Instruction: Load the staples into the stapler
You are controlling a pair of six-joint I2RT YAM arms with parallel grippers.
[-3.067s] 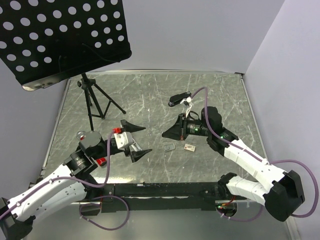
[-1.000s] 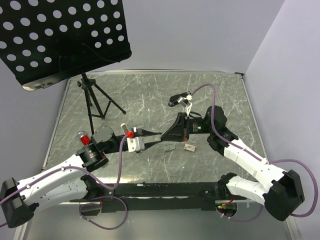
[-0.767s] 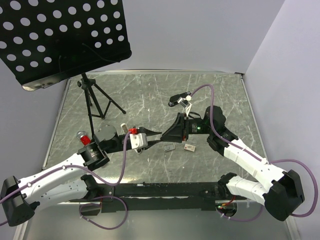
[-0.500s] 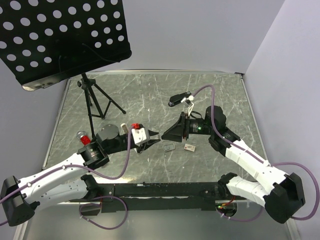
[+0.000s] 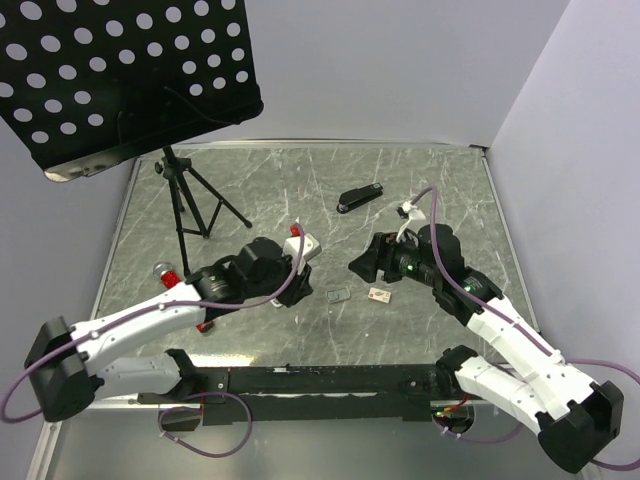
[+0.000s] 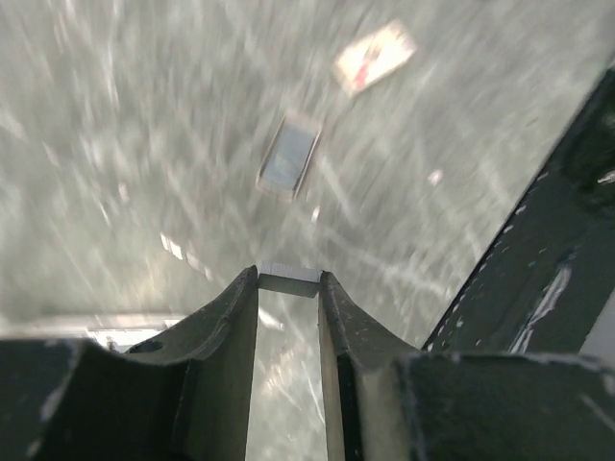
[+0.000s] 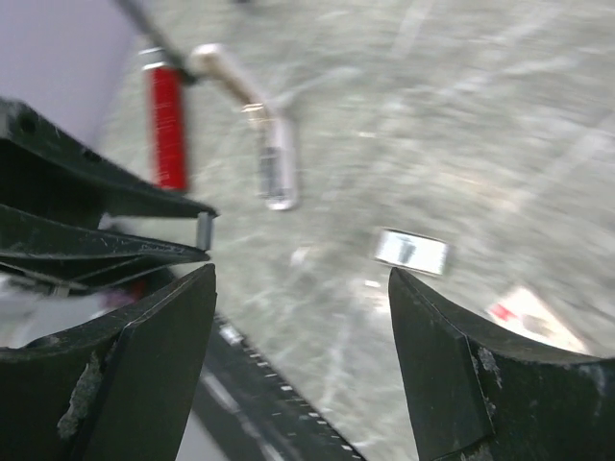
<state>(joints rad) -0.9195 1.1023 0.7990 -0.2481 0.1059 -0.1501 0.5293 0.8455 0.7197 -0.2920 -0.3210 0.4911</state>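
The left gripper (image 6: 288, 284) has its jaws narrow and pinches a small pale-grey strip (image 6: 287, 279) crosswise between its fingertips. What the strip is cannot be told. The right gripper (image 7: 300, 288) hangs above the table with its jaws wide and nothing between them.

The staple box (image 5: 379, 295), pale with red print, lies flat in the near middle of the marbled grey table (image 5: 250, 175). The see-through rectangle (image 5: 338, 295) lies near it on the left, not touching it. Both sit just nearer the arm bases than the two grippers, with bare surface all around them.

The black stapler (image 5: 359, 197) lies further back, well apart from the box. Between it and the far edge and the right edge the table is open. A red bar with a silver end (image 7: 269, 163) sits near the left edge with an opened pale stapler beside it; from above the left arm partly hides it.

The back left corner is crowded by a black tripod (image 5: 190, 205), its feet on the table. It carries a black perforated board (image 5: 130, 70) that overhangs the left edge.
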